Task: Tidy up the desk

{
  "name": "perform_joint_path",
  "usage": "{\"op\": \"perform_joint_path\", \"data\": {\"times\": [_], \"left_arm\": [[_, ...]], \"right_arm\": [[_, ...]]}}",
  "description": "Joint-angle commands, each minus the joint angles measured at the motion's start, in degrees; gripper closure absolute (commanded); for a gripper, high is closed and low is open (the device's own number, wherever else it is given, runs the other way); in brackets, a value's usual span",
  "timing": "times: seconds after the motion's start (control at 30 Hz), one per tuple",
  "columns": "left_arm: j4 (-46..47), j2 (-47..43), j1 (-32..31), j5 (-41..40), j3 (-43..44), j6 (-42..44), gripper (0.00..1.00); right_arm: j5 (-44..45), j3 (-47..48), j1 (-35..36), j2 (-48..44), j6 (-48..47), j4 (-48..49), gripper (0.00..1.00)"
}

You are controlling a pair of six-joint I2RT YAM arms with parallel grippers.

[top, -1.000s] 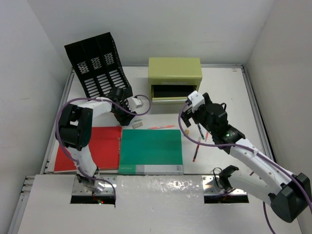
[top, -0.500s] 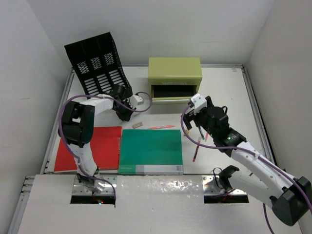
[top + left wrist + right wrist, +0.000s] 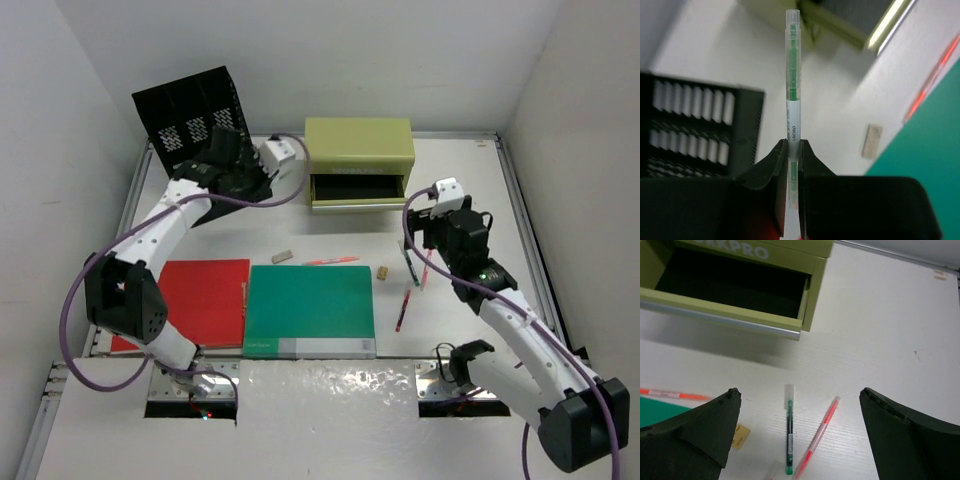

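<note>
White desk (image 3: 470, 190), grey edge rails, left gripper (image 3: 792, 148) clamped on green pen (image 3: 792, 100) (clear barrel), right gripper (image 3: 798, 391) spread wide

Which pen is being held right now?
The green-and-clear pen pinched between the left fingers; the others lie loose on the desk.

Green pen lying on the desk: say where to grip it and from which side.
Grip the green pen near its clear cap, from above, across its width. It lies flat on the desk, and the red pen beside it angles toward its other end.
</note>
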Motion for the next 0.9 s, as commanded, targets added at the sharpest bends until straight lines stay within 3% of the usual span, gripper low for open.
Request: {"op": "perform_joint_path", "data": {"times": [0.0, 0.07, 0.23, 0.37, 0.57, 0.67, 0.8, 0.87], "left_arm": [[0.66, -0.09, -7.95, -2.94, 7.48, -0.74, 1.0], [0.66, 3.93, -13.92, -7.59, 12.3, 0.84, 1.0], [-1.8, 15.28, -18.78, -11.39, 24.35, 1.46, 1.0], [-2.6, 23.1, -21.51, -14.12, 31.65, 2.95, 1.0], [0.13, 27.15, -23.53, -18.25, 32.8, 6.12, 1.0], [1.36, 27.78, -23.8, -18.87, 32.72, 6.13, 0.92], [2.77, 27.86, -23.97, -18.78, 32.89, 5.6, 0.63], [2.86, 27.78, -24.15, -18.78, 33.16, 4.99, 0.57]], "right_arm": [[-0.15, -0.29, -4.0, 0.74, 6.91, 1.32, 0.01], [-2.34, -1.52, -5.76, 1.71, 8.68, 2.38, 0.01], [-6.91, -5.2, -13.93, 2.15, 14.56, 4.31, 0.01], [-6.67, -7.85, -18.43, 3.46, 18.53, 6.07, 0.15], [-5.16, -7.94, -18.78, 8.82, 19.05, 5.28, 0.26], [-4.55, -8.65, -18.78, 10.84, 19.41, 7.12, 0.28], [-4.11, -8.21, -18.78, 15.49, 19.32, 8.18, 0.31], [-4.2, -8.12, -18.78, 17.26, 19.84, 8.44, 0.31]]}}
